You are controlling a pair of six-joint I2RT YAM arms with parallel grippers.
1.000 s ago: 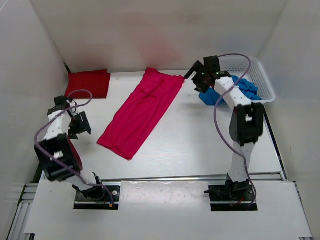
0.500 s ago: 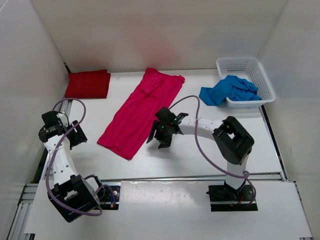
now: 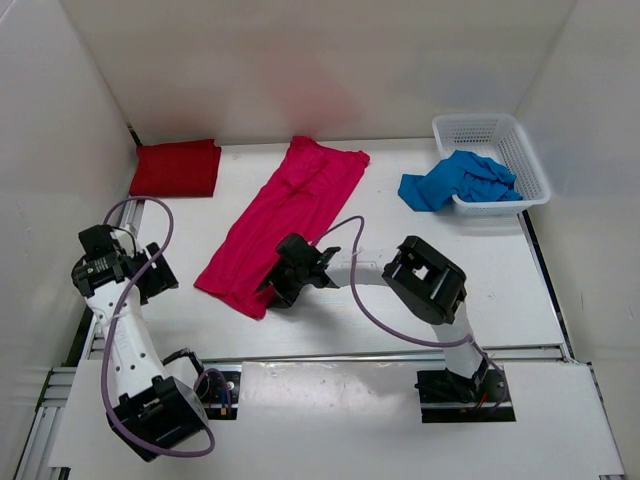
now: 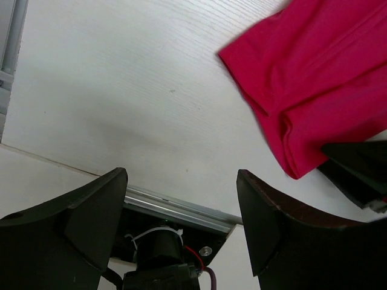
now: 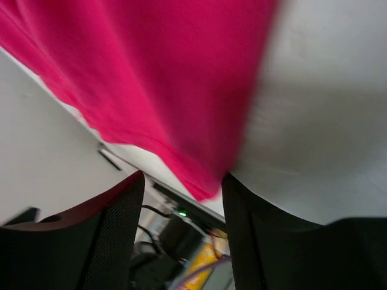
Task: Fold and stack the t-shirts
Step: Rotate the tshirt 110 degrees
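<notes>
The pink t-shirt (image 3: 285, 220) lies folded into a long strip, running diagonally from the back centre to the front left. My right gripper (image 3: 272, 290) is low at its near corner. In the right wrist view that corner (image 5: 202, 184) points into the gap between my open fingers (image 5: 115, 235), not pinched. My left gripper (image 3: 158, 278) stands open and empty left of the strip, whose near end (image 4: 314, 90) shows in the left wrist view. The dark red t-shirt (image 3: 176, 168) lies folded at the back left. The blue t-shirt (image 3: 450, 182) hangs crumpled over the basket's edge.
The white mesh basket (image 3: 497, 135) stands at the back right corner. A metal rail (image 3: 380, 355) runs along the table's near edge, with both arm bases in front of it. White walls close in the left, back and right sides.
My right arm swung from the basket at the back right down to the pink shirt's near corner, its jaws narrowing. My left arm drew slightly nearer and higher.
</notes>
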